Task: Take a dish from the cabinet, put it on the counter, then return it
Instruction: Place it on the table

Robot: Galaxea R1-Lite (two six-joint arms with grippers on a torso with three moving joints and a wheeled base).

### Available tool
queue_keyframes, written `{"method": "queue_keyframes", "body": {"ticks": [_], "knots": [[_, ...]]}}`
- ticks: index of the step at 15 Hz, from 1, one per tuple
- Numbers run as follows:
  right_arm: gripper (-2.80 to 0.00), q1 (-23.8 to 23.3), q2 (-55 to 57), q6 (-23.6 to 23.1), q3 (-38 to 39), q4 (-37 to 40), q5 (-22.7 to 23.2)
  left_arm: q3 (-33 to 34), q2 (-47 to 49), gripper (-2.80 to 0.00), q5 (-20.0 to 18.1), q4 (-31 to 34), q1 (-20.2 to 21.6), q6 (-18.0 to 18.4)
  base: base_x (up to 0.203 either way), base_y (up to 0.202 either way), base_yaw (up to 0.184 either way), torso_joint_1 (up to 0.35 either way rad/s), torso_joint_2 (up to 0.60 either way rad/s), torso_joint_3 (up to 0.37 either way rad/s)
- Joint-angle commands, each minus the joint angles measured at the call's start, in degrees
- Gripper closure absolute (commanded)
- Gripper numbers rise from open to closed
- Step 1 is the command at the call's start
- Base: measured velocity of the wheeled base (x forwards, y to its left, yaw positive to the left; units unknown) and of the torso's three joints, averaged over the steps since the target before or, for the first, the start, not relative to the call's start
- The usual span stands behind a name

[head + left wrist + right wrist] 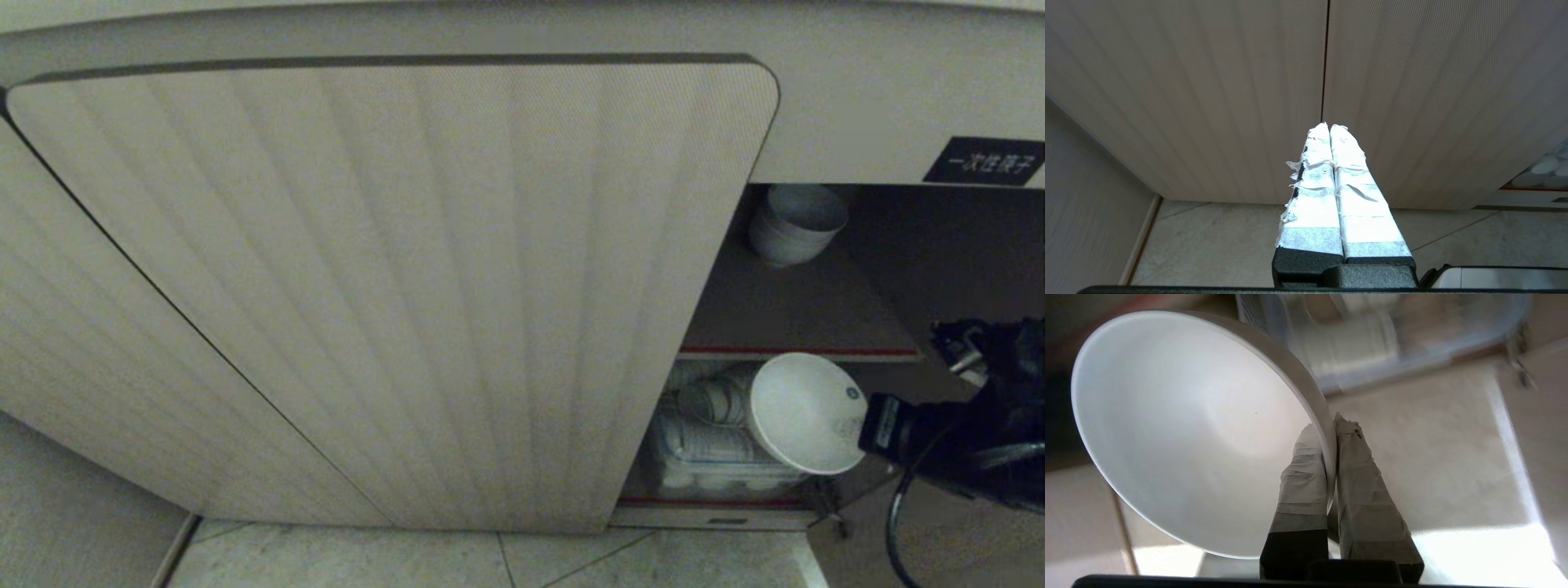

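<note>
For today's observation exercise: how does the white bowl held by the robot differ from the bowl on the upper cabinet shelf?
1. The held bowl is clamped at its rim by the right end effector; the upper shelf bowl rests on the shelf, untouched.
2. The held bowl is tipped on edge, its inside facing outward in front of the lower shelf; the shelf bowl lies back in the shadow.

Both are plain, round and white.

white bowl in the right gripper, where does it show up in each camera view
Head view: the dish is at lower right, tilted on edge before the cabinet's lower shelf, pinched by the right gripper.
Left wrist view: not in it; only the shut left gripper facing the ribbed door.
Right wrist view: the dish fills the left half, rim clamped between taped fingers.
Shared landmark: the clear bin of stacked dishes behind it.
</note>
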Motion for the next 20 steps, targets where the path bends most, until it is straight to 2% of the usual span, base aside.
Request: {"method": "queue_keyframes", "body": {"ticks": [1, 11, 13, 15, 20], "knots": [[0.00, 0.0, -3.2, -0.4, 1.9, 0.8, 0.0, 0.0, 0.0, 0.00, 0.0, 0.0, 0.0, 0.0, 0.000, 0.000, 0.000, 0.000, 0.00, 0.000], [0.00, 0.0, -9.6, -1.9, 2.2, 23.9, -0.2, 0.0, 0.0, 0.00, 0.0, 0.0, 0.0, 0.0, 0.000, 0.000, 0.000, 0.000, 0.00, 0.000], [0.00, 0.1, -9.2, -2.9, 2.4, 24.7, -2.9, 0.0, 0.0, 0.00, 0.0, 0.0, 0.0, 0.0, 0.000, 0.000, 0.000, 0.000, 0.00, 0.000], [0.00, 0.0, -9.3, -6.6, 3.4, 25.0, -3.2, 0.0, 0.0, 0.00, 0.0, 0.0, 0.0, 0.0, 0.000, 0.000, 0.000, 0.000, 0.00, 0.000], [0.00, 0.0, -11.2, -6.8, 5.7, 24.8, -2.9, 0.0, 0.0, 0.00, 0.0, 0.0, 0.0, 0.0, 0.000, 0.000, 0.000, 0.000, 0.00, 0.000]]}}
